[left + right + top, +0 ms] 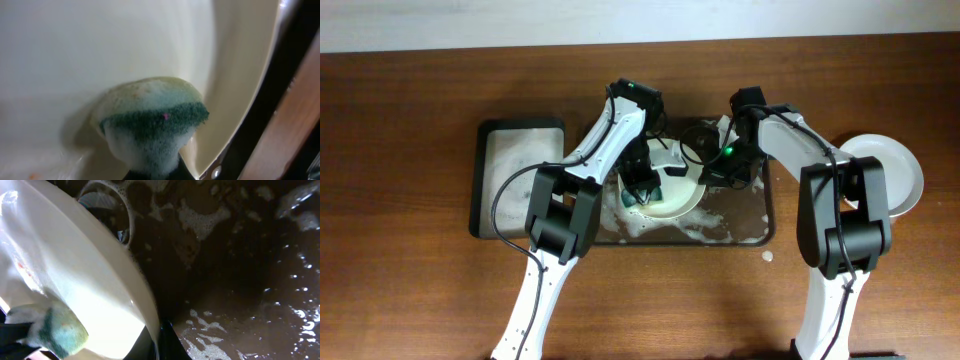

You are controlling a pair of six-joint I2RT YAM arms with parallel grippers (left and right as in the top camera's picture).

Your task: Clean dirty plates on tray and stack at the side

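A white plate [678, 203] stands tilted in the wide dark tray [767, 215], which is streaked with soap foam. My right gripper [708, 176] is shut on the plate's right rim; in the right wrist view its dark fingers [172, 347] pinch the rim [145, 305] over the wet tray floor [240, 280]. My left gripper [642, 188] is shut on a foamy green sponge [152, 120] pressed flat against the plate's inner face [75, 60]. Faint orange specks show on the plate [22, 267]. Another white plate [895, 175] lies on the table right of the tray.
A narrower dark tray [476, 180] with a foamy floor lies left of the big tray. A ring of foam lies in the big tray behind the held plate. A small foam blob [767, 257] sits on the wooden table by the tray's front right corner.
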